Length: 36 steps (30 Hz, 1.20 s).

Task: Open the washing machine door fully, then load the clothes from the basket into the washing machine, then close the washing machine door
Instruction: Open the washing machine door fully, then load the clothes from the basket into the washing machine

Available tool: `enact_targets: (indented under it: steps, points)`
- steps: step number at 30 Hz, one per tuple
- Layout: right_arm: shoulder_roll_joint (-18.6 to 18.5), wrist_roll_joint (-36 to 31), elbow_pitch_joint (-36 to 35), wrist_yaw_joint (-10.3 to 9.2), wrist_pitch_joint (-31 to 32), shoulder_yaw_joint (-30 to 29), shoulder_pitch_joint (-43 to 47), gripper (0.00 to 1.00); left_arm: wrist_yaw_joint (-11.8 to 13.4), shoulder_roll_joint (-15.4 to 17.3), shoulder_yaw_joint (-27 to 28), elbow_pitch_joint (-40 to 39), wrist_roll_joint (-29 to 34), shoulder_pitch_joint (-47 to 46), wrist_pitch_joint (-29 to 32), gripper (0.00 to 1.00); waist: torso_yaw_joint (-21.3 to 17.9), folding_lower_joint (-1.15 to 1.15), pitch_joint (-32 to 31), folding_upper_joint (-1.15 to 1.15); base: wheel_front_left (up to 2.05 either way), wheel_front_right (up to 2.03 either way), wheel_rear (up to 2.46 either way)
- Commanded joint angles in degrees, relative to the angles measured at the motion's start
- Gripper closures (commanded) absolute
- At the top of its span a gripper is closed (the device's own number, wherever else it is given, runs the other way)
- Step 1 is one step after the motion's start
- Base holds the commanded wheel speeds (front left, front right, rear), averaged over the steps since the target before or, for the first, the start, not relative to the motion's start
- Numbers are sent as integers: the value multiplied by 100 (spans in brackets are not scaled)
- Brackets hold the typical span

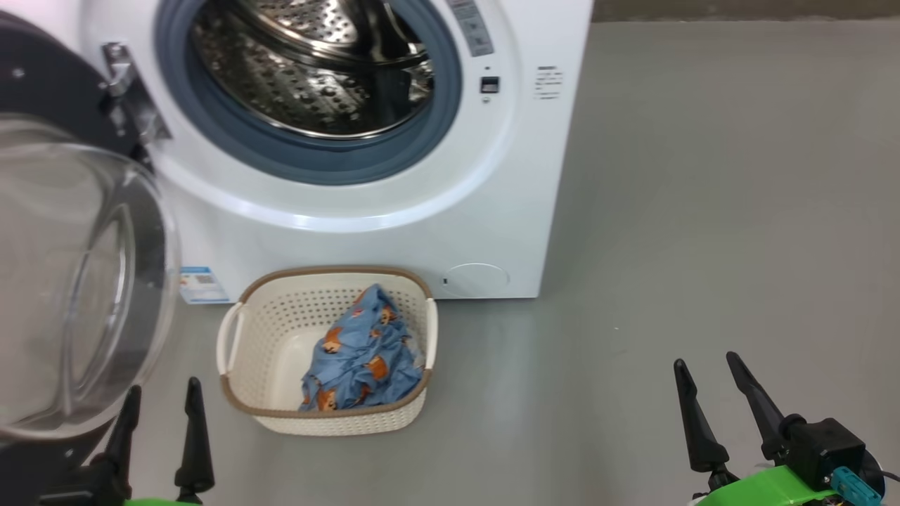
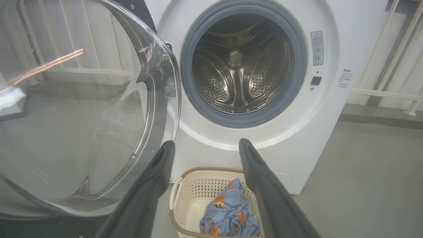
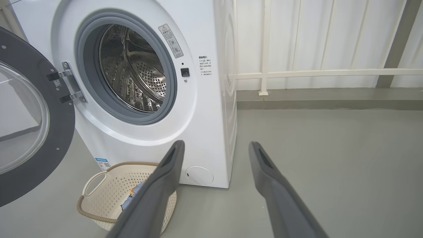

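The white washing machine (image 1: 450,211) stands ahead with its steel drum (image 1: 316,63) exposed. Its door (image 1: 77,281), a black ring around a clear glass bowl, hangs swung out to the left on a metal hinge (image 1: 130,91). On the floor before the machine sits the cream basket (image 1: 267,351), holding the light blue clothes (image 1: 362,355) with orange animal prints. My left gripper (image 1: 163,400) is open and empty, just below the door's glass and left of the basket. My right gripper (image 1: 706,365) is open and empty over bare floor, far right of the basket.
Grey floor (image 1: 703,211) stretches to the right of the machine. In the right wrist view a white railing (image 3: 314,72) and a pale wall run behind the machine. A round filter cap (image 1: 477,279) and a blue label sticker (image 1: 200,284) sit low on the machine's front.
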Motion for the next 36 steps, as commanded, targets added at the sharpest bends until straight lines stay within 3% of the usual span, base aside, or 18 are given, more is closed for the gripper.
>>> enact_targets:
  steps: [1,13,36]
  points:
    - [-36,-64,-187,35,-43,161,11,0,-11,117,145,-183,63,-72,-37,0,-142,0,-8,0,0,0,0]
    - [-36,-133,-400,35,-43,60,144,0,-14,160,-50,-125,11,130,-37,0,-386,0,-95,0,0,0,0]
    - [-36,-116,-298,35,-43,113,161,0,-15,135,-78,-135,44,207,-37,0,-302,0,-215,0,0,0,0]
